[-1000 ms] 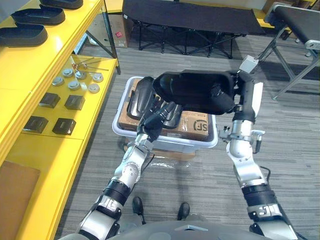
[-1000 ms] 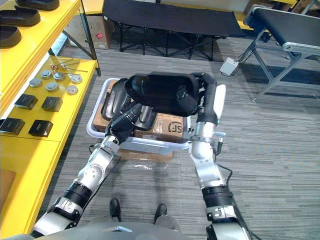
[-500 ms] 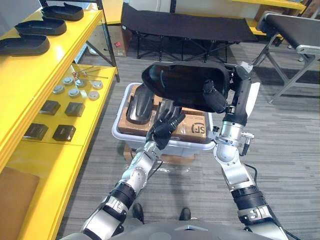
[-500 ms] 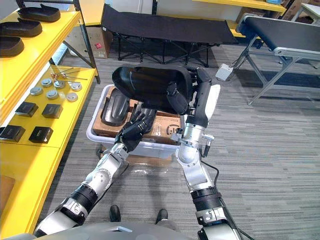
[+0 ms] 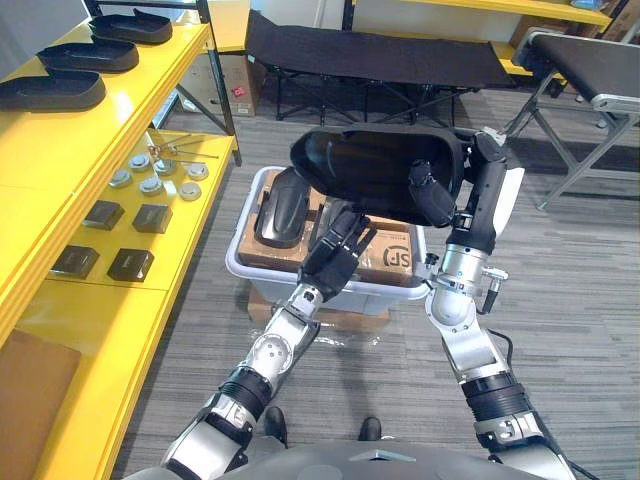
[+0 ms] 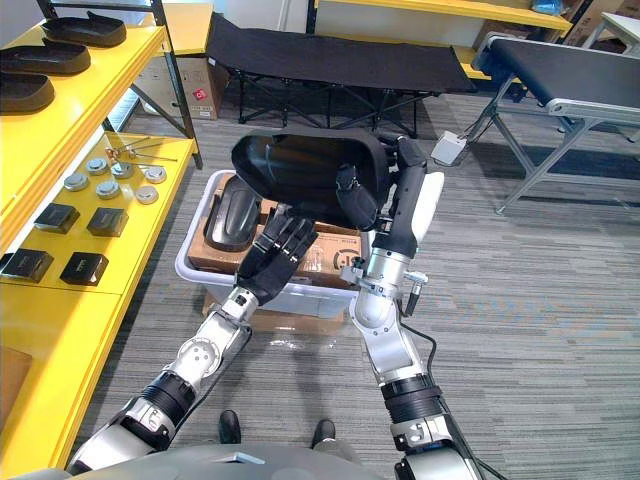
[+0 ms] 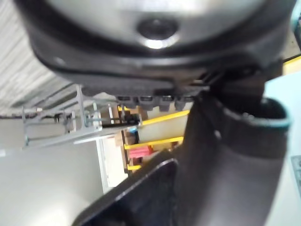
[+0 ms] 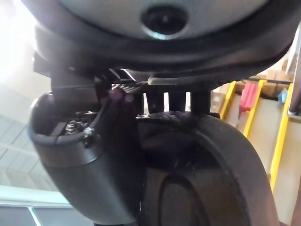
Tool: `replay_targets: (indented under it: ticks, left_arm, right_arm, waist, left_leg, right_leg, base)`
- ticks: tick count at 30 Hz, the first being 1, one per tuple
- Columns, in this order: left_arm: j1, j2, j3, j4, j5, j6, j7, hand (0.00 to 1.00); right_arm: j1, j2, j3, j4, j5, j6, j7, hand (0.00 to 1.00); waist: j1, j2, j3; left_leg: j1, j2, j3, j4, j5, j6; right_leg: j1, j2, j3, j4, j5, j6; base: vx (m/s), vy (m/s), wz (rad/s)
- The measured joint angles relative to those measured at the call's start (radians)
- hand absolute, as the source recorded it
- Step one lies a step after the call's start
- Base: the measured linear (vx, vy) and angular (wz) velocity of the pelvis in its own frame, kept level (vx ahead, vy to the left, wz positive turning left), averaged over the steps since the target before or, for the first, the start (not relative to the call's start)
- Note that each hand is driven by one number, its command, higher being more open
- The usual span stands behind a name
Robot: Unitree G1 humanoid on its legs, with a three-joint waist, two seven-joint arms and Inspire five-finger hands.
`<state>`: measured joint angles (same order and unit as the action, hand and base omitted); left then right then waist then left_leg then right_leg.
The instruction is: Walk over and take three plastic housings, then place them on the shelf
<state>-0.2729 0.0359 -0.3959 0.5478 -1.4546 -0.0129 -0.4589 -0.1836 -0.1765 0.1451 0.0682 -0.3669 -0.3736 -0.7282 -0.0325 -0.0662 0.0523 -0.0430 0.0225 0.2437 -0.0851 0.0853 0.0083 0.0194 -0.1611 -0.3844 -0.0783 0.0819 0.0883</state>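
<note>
A big black plastic housing point(image 5: 365, 170) hangs in the air over a white bin point(image 5: 238, 268). My right hand point(image 5: 432, 196) is shut on its right end, with the thumb hooked over the rim; the right wrist view has that housing point(image 8: 207, 165) pressed close against the hand. My left hand point(image 5: 335, 252) is open, its straight fingers reaching up beneath the housing's underside. A second black housing point(image 5: 279, 205) lies in the bin on a cardboard box point(image 5: 392, 256). On the top tier of the yellow shelf point(image 5: 120, 95) rest three more housings, the nearest point(image 5: 50, 90) at far left.
The shelf's lower tier holds round metal parts point(image 5: 150, 172) and small black blocks point(image 5: 130, 263). A black cot point(image 5: 380, 55) stands behind the bin, and a metal-legged table point(image 5: 590, 75) stands at the far right. Grey carpet lies around the bin.
The right hand has lifted the housing higher above the bin. My left hand has stayed open under the housing, risen slightly and turned. The camera has shifted.
</note>
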Motion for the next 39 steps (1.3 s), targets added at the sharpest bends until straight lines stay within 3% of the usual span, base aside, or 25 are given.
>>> replay_targets:
  ticks: [8, 15, 27, 28, 39]
  left_arm:
    - [0.009, -0.001, 0.009, -0.001, -0.080, 0.057, -0.035, 1.00]
    - [0.009, -0.004, 0.008, -0.002, -0.100, 0.058, 0.002, 1.00]
    - [0.010, -0.029, 0.038, -0.011, -0.123, -0.054, 0.065, 1.00]
    - [0.010, -0.029, 0.055, -0.012, -0.126, -0.071, 0.071, 0.00]
    - [0.009, -0.048, 0.142, -0.063, -0.271, -0.207, 0.087, 0.00]
  right_arm:
    - [0.017, 0.035, 0.003, 0.039, 0.037, -0.017, 0.004, 0.00]
    - [0.064, 0.075, 0.045, 0.039, 0.148, -0.036, 0.053, 0.00]
    - [0.139, 0.119, 0.122, 0.033, 0.232, -0.036, 0.136, 0.00]
    - [0.147, 0.128, 0.121, 0.032, 0.240, -0.036, 0.140, 0.00]
    - [0.238, 0.142, 0.122, -0.041, 0.339, -0.036, 0.203, 0.00]
  waist:
    - [0.000, -0.013, -0.009]
    - [-0.002, -0.021, -0.017]
    - [-0.009, -0.026, -0.022]
    - [-0.014, -0.026, -0.022]
    - [-0.048, -0.025, -0.023]
  left_leg:
    - [0.000, 0.001, -0.001, 0.000, 0.002, 0.000]
    - [0.000, 0.003, -0.001, 0.000, 0.004, -0.001]
    - [0.002, 0.005, 0.005, 0.001, 0.004, -0.002]
    - [0.004, 0.006, 0.010, 0.001, 0.003, -0.003]
    - [0.017, 0.008, 0.032, 0.000, -0.007, -0.011]
  right_leg:
    - [0.001, 0.001, -0.001, 0.000, 0.000, 0.000]
    - [0.001, 0.002, 0.000, 0.000, 0.000, 0.000]
    - [0.000, 0.004, 0.007, 0.000, 0.001, 0.000]
    - [0.000, 0.004, 0.010, 0.000, 0.001, 0.000]
    - [-0.002, 0.005, 0.031, 0.000, 0.001, -0.001]
  base:
    - [0.00, 0.000, 0.00]
    - [0.00, 0.000, 0.00]
    - [0.00, 0.000, -0.01]
    - [0.00, 0.000, -0.07]
    - [0.01, 0.006, -0.07]
